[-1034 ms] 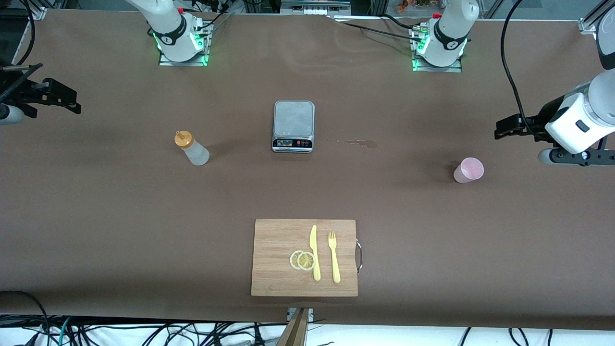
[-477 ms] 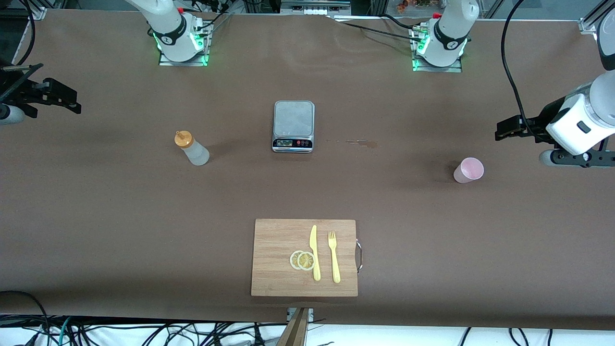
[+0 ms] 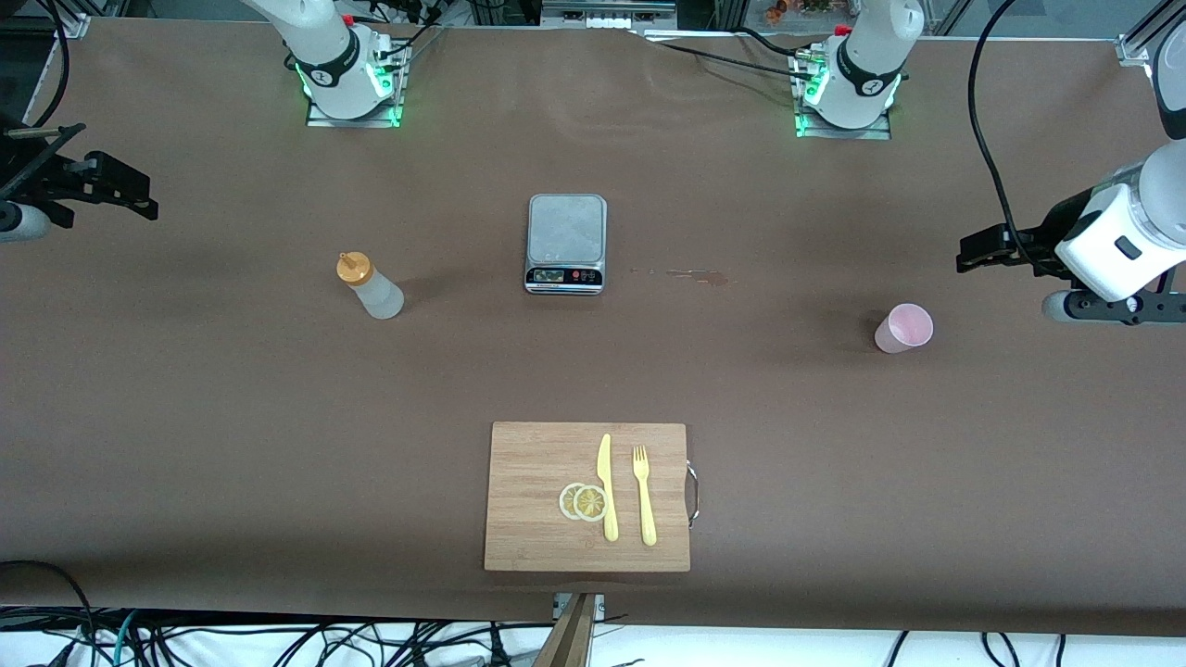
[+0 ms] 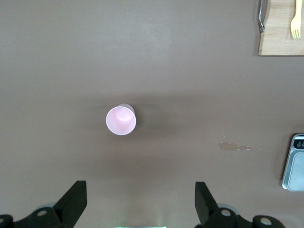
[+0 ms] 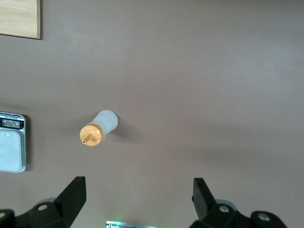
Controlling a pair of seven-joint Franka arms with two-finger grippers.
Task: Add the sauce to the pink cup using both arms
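Note:
The sauce bottle (image 3: 369,287), whitish with an orange cap, stands upright toward the right arm's end of the table; it also shows in the right wrist view (image 5: 99,128). The pink cup (image 3: 903,328) stands upright toward the left arm's end, its round rim showing in the left wrist view (image 4: 121,120). My left gripper (image 3: 984,248) hangs high over the table's end near the cup, open and holding nothing (image 4: 141,204). At the other end my right gripper (image 3: 120,185) hangs high, open with nothing in it (image 5: 137,202), well apart from the bottle.
A small kitchen scale (image 3: 566,243) sits mid-table between bottle and cup. A wooden cutting board (image 3: 537,528) near the front edge carries a yellow knife (image 3: 606,486), fork (image 3: 643,496) and lemon slices (image 3: 584,501). A small stain (image 3: 690,274) marks the cloth beside the scale.
The left gripper has drifted slightly away from the robots' bases. The right gripper, bottle and cup have stayed put.

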